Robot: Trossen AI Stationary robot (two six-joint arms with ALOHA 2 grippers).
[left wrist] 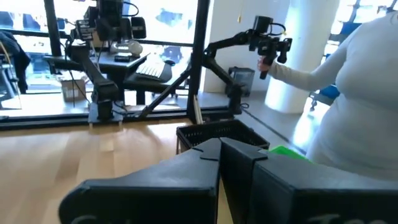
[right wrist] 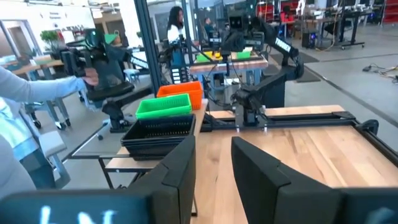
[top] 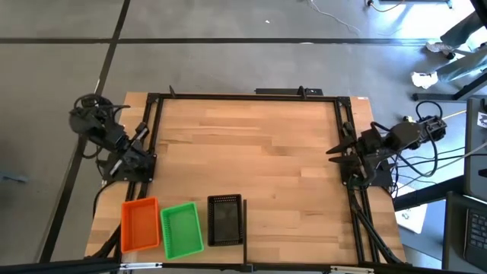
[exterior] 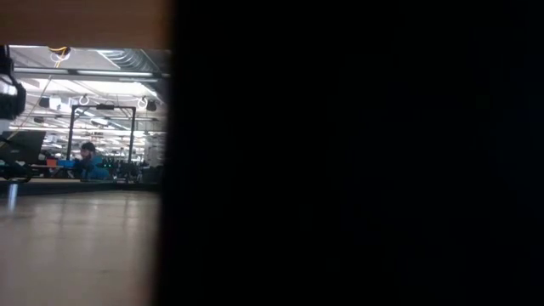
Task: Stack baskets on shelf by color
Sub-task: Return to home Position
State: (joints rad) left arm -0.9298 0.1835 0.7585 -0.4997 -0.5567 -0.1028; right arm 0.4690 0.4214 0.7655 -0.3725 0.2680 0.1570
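Three small rectangular plastic baskets with lattice sides stand in a row on the flat pale wooden shelf (top: 225, 254) at the near edge of the wooden plank table (top: 251, 144). Seen from above, the bright orange basket (top: 140, 224) is farthest left. The bright green basket (top: 182, 229) is just beside it, and the black basket (top: 225, 220) comes next. The black one sits close against the thin dark upright divider (top: 245, 222). Whether each is a single basket or a stack cannot be told from above. No arm touches any of them.

The left arm (top: 114, 143) is folded at the table's left edge, well apart from the baskets. Its wrist view shows its jaws drawn together with hardly a gap. The right arm (top: 369, 152) is folded at the right edge, and its jaws stand narrowly apart, holding nothing, with bare table showing between them.

Beyond the shelf side of the table, a person in a pale long-sleeved top (left wrist: 354, 106) grips a black handle. The low view is mostly blocked by something dark.
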